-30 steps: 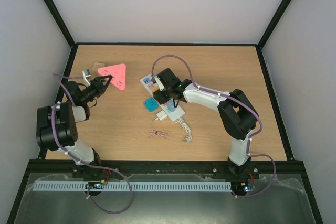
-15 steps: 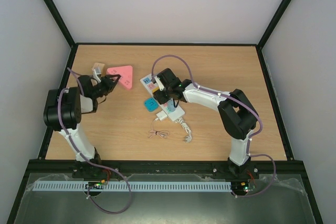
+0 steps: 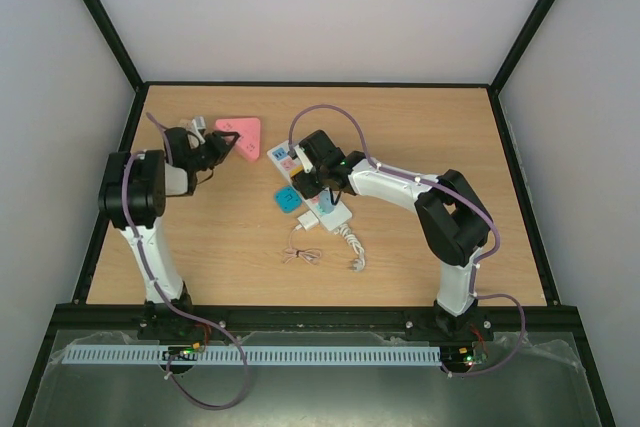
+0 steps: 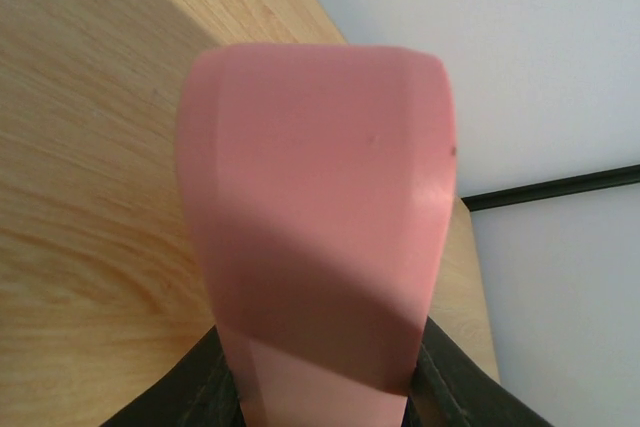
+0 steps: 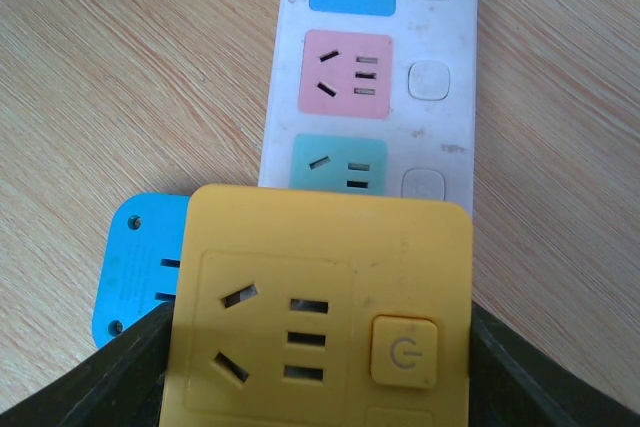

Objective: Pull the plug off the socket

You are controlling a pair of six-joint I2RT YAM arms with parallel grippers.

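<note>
The left pincer [image 3: 218,146] is clamped on the pink triangle block [image 3: 243,137] at the far left of the tabletop [image 3: 430,127], and in its wrist view the block fills the middle of the picture, with a dark finger against each side. The right pincer [image 3: 303,184] hangs over the middle of the socket [image 5: 445,27] and grips a yellow block [image 5: 320,307] with outlet slots and a button on its face, its fingers pressed to both flanks. A blue piece [image 5: 135,267] lies just beside the socket on the wood. The plug [image 3: 309,221] sits at the socket's near end, touching it (whether its prongs are seated I cannot tell). Its thin bundled cable [image 3: 302,255] lies nearer the arm bases, beside the socket's thick curled cord [image 3: 350,240]. Neither pincer touches the plug.
</note>
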